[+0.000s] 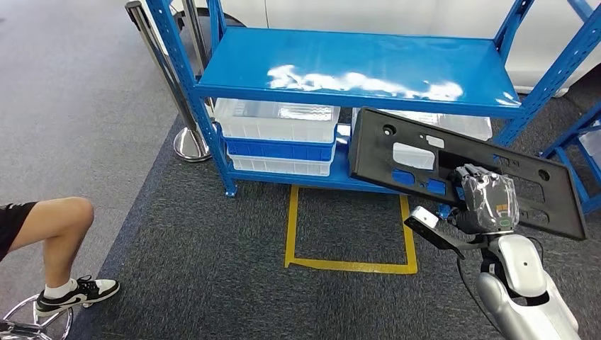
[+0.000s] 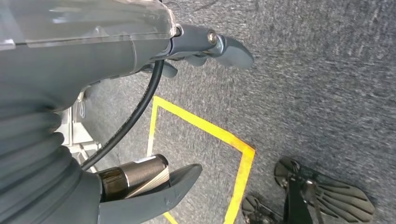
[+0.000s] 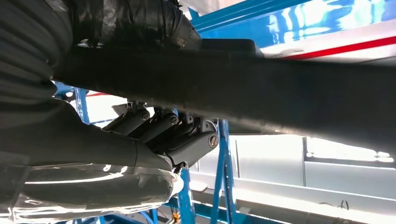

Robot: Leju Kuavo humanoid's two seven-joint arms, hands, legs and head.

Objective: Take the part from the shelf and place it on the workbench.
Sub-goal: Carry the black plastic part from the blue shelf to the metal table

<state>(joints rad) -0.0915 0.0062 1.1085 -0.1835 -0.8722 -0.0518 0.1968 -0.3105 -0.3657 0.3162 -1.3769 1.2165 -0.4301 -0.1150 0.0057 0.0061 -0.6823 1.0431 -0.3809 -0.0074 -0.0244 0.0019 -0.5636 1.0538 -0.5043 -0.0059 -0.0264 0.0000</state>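
The part [image 1: 453,166], a long flat black plastic panel with several cut-outs and holes, is held by the right hand [image 1: 487,202] near its lower edge, toward its right half. The panel is carried in the air in front of the blue metal shelf [image 1: 354,67], tilted so that its left end sits higher than its right. It is clear of both shelf boards. In the right wrist view the panel [image 3: 261,88] crosses the frame as a dark bar, with the fingers [image 3: 163,128] curled against one face of it and the thumb on the other.

The left hand [image 2: 140,116] is seen in the left wrist view above grey carpet; its thumb and fingers are spread apart with nothing between them.

On the lower shelf board, clear plastic bins [image 1: 278,120] are stacked with a blue bin [image 1: 278,150] between them. The top shelf board is bare and glossy. A yellow tape rectangle [image 1: 351,263] is marked on the carpet in front of the shelf. A chrome stanchion base [image 1: 190,144] stands just left of the shelf. A person's leg [image 1: 53,234] with a black-and-white sneaker is visible at lower left.
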